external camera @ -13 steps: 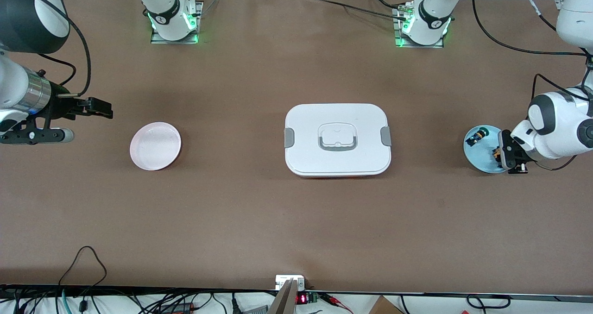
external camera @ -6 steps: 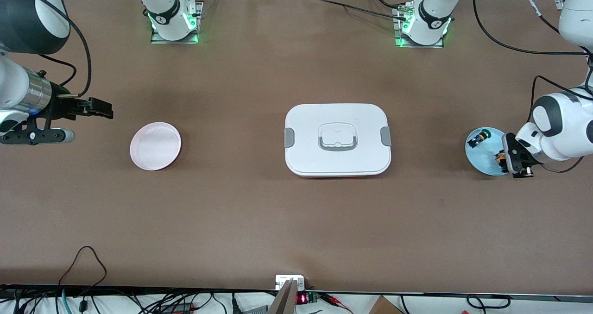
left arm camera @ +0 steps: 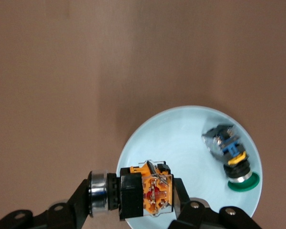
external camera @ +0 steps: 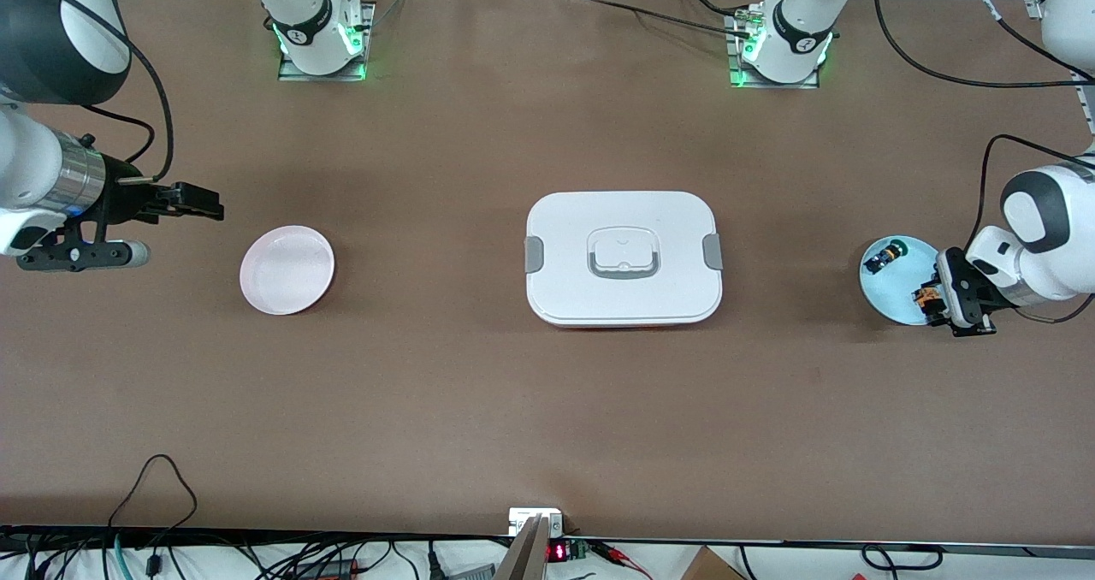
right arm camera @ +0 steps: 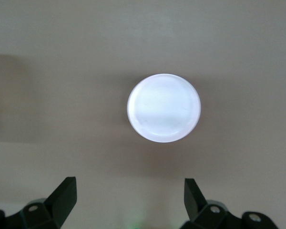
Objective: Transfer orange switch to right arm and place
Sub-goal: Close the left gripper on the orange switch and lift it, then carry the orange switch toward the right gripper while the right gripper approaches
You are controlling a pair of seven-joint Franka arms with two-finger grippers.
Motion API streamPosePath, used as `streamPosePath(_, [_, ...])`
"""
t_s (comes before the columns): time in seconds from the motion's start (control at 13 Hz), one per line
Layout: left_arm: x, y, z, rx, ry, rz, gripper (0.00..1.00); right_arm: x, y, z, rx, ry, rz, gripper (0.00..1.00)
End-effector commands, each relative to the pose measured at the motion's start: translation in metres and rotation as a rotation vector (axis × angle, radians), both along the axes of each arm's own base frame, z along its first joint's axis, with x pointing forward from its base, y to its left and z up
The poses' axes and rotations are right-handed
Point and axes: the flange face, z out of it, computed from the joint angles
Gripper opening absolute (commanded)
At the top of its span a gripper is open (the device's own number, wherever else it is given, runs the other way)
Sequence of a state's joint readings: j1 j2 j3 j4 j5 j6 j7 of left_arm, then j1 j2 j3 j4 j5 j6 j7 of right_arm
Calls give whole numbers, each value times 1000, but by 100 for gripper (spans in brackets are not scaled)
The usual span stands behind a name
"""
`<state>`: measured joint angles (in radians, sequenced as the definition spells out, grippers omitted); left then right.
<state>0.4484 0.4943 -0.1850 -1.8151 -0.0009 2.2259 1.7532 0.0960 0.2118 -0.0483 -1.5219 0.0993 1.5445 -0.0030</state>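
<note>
At the right edge of the frame the left gripper (external camera: 941, 296) hangs over the blue plate (external camera: 890, 285), and its fingers (left arm camera: 183, 193) are clamped on the orange switch (left arm camera: 150, 193). In the left wrist view the switch sits between the black fingers, above the plate's rim, its orange body and brass terminals facing the camera and its silver ring off to one side. On the same plate, nearer its upper rim in the front view, lies a second part (external camera: 883, 256), blue and black with a green cap; it is well apart from the held switch. In the centre of the frame stands a white box (external camera: 623, 257) with grey clips and a handle in its lid. Toward the left of the frame lies a pink plate (external camera: 287, 269) on the brown table (external camera: 479, 392). The right gripper (external camera: 184, 201) waits at the left edge of the frame, just short of the pink plate, over bare table; in the right wrist view its fingers (right arm camera: 64, 195) stand wide apart with nothing between them, the pink plate showing in the gap above them.
</note>
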Motion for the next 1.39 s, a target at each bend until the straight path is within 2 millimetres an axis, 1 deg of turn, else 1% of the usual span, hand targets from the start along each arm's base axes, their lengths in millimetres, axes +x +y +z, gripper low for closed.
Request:
streamPosePath(0.0, [3,-34,27,-81,37,-49,0,-3,5,6,52,-10,5,100])
streamPosePath(0.08, [5,-54,30,-150,41,-34,0,-2,6,4,54,-10,6,100])
streamPosePath(0.15, [8,-73,37,-209,28,-16,0,-1,9,3,54,-10,10,100])
streamPosePath(0.31, [10,-124,56,-358,35,1,0,-1,23,1,58,-11,31,100])
streamPosePath(0.46, [7,-171,67,-549,82,37,0,3,33,-12,143,14,15,100])
streamPosePath(0.54, [4,-199,75,-658,116,52,0,9,38,-25,193,31,0,100])
streamPosePath(0.69, [4,-246,85,-795,128,67,0,16,46,-31,265,14,-27,100])
streamPosePath(0.77, [3,-268,89,-857,135,77,0,17,50,-33,284,12,-32,100])
streamPosePath(0.85, [1,-298,94,-938,152,84,0,17,54,-34,321,19,-39,100])
streamPosePath(0.93, [-5,-333,98,-1015,176,85,0,17,61,-36,401,37,-62,100])
streamPosePath(1.0, [-11,-367,101,-1080,200,89,0,19,67,-36,487,48,-91,100])
streamPosePath(1.16, [-27,-435,110,-1229,254,116,0,20,79,-37,606,67,-126,100])
streamPosePath(1.31, [-41,-489,116,-1334,276,176,0,18,87,-54,744,124,-194,100])
